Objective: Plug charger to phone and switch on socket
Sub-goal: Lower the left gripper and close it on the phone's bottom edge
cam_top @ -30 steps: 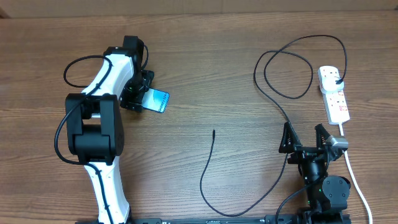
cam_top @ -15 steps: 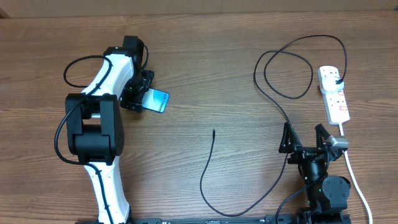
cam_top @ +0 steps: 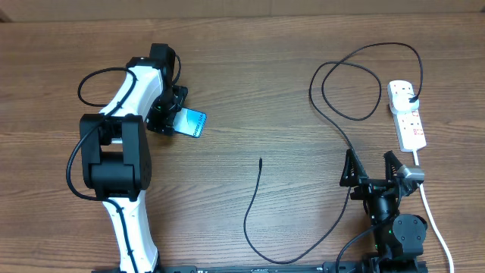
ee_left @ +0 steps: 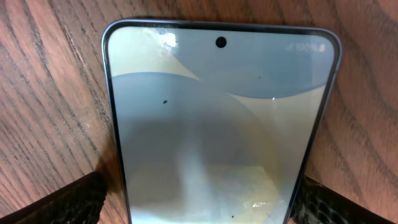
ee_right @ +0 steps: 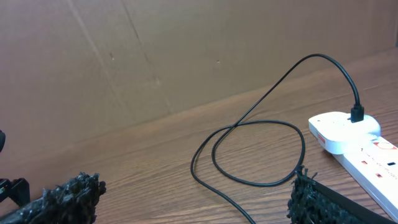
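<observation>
No visible change across the last second; both arms sit where they were, cable and strip unmoved; I read this as a pause, not progress.

Left gripper (cam_top: 176, 121) at the table's (cam_top: 250, 91) left side, open around the phone (cam_top: 192, 123); in the left wrist view its fingers (ee_left: 62, 202) straddle the phone's two long edges, screen lit and facing the camera; the charging port is not shown in any view.

Right gripper (cam_top: 371, 171) parked near the front edge, jaws spread wide and empty; the socket (cam_top: 409, 117) lies just beyond it, on its right.

The charger (cam_top: 259, 171) is already seated in the socket's far outlet by its black plug (ee_right: 356, 113); it loops across the wood, and its free tip (cam_top: 260, 161) lies mid-table, well apart from both grippers and the phone.

Judgement: phone not yet secured, nothing else begun; tip still to be picked up and mated; switch untouched; the thin, slack cable will likely twist when lifted.
</observation>
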